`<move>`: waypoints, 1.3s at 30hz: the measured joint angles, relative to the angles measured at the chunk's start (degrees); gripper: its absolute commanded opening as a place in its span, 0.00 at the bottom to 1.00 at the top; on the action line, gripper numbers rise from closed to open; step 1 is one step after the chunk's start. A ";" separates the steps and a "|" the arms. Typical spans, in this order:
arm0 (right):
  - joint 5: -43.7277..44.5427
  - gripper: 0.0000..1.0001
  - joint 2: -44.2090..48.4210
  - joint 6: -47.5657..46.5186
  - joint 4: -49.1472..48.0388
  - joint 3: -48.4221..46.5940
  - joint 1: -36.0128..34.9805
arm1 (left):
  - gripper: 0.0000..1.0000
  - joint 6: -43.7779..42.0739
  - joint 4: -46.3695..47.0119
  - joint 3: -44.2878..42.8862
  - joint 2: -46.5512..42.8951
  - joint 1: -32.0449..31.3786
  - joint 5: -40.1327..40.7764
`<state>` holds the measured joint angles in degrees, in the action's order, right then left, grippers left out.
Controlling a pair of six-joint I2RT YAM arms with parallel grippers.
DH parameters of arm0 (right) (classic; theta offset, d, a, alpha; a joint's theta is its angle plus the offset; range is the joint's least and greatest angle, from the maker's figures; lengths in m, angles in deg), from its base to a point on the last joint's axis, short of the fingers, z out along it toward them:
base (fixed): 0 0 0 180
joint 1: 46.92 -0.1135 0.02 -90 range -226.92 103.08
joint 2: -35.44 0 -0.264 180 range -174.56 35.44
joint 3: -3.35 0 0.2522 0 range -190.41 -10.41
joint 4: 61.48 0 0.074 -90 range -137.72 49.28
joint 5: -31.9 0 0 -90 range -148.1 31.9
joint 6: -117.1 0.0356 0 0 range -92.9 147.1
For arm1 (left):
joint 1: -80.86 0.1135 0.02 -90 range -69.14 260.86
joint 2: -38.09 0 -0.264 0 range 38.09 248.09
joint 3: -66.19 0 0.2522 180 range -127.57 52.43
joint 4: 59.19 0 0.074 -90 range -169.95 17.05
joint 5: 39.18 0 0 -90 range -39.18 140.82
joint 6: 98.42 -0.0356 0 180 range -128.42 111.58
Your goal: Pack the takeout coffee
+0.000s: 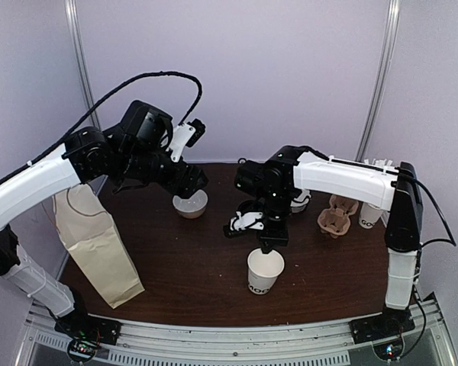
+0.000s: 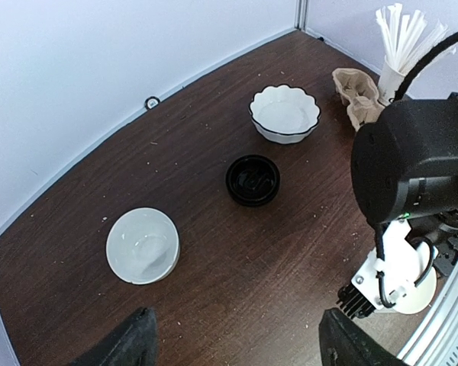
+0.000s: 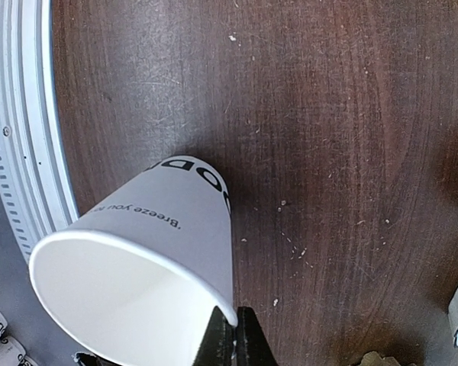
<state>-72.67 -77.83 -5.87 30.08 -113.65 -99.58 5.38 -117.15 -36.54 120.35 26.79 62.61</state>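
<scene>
On the desk point(image 1: 191, 267), the cup point(image 1: 265, 271) stood at 6 o'clock, the bag point(image 1: 95, 244) at 9, a bowl point(image 1: 189, 204) at 11, the carrier point(image 1: 336, 217) and stick cup point(image 1: 370, 216) at 2. The lid point(image 2: 253, 180) lay between that bowl and a second bowl point(image 2: 285, 113).

A white paper cup point(image 3: 160, 252) (dark lettering on its side) is shown at seven o'clock, its open mouth turned towards the camera. Its rim is pinched at six o'clock by the right gripper point(image 3: 234, 332). A dark wooden table point(image 3: 351, 152) is seen beneath, and a ribbed metal rail point(image 3: 23, 137) at nine o'clock.
</scene>
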 measured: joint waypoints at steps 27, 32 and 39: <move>-4.24 0.50 35.41 0.61 -3.89 17.03 15.02 | 0.75 -6.64 -6.27 -15.04 13.22 1.97 -4.57; -9.29 0.53 49.35 2.69 -12.37 34.77 24.06 | 0.64 -9.29 -12.00 -29.51 28.11 2.01 -10.91; -13.09 0.54 56.28 4.57 -22.60 48.65 28.63 | 0.61 -13.31 -18.73 -47.78 48.28 2.27 -16.09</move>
<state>-85.76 -21.55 -1.30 7.48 -64.99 -70.95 -7.93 -135.89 -84.32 168.63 29.07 46.52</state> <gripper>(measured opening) 0.543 0.609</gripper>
